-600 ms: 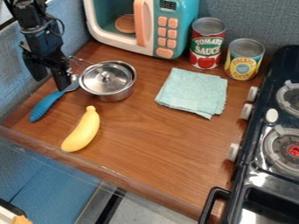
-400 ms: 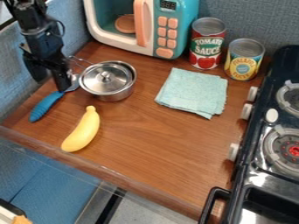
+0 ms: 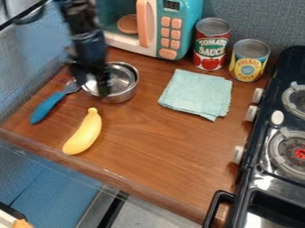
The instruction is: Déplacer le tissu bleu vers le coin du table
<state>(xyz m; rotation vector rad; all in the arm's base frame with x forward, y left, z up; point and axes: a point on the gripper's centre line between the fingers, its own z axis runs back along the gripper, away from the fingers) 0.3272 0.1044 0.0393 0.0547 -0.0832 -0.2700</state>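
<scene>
The black gripper point(image 3: 95, 87) hangs at the upper left, blurred, over the left part of the metal pot; whether it is open or shut cannot be made out. To its right, apart from it, the light blue cloth point(image 3: 198, 94) lies folded and flat on the wooden table point(image 3: 149, 142), in front of the cans and left of the stove.
The metal pot point(image 3: 126, 91) sits beneath the gripper, with a blue-handled utensil point(image 3: 46, 107) to its left. A yellow banana point(image 3: 83, 133) lies in front. Behind stand the toy microwave point(image 3: 173, 31), a tomato can point(image 3: 210, 46) and a yellow can point(image 3: 248, 62). The stove point(image 3: 277, 147) borders the right.
The arm and gripper have moved right, from beside the utensil to over the pot's left part. The cloth and the other objects have kept their places.
</scene>
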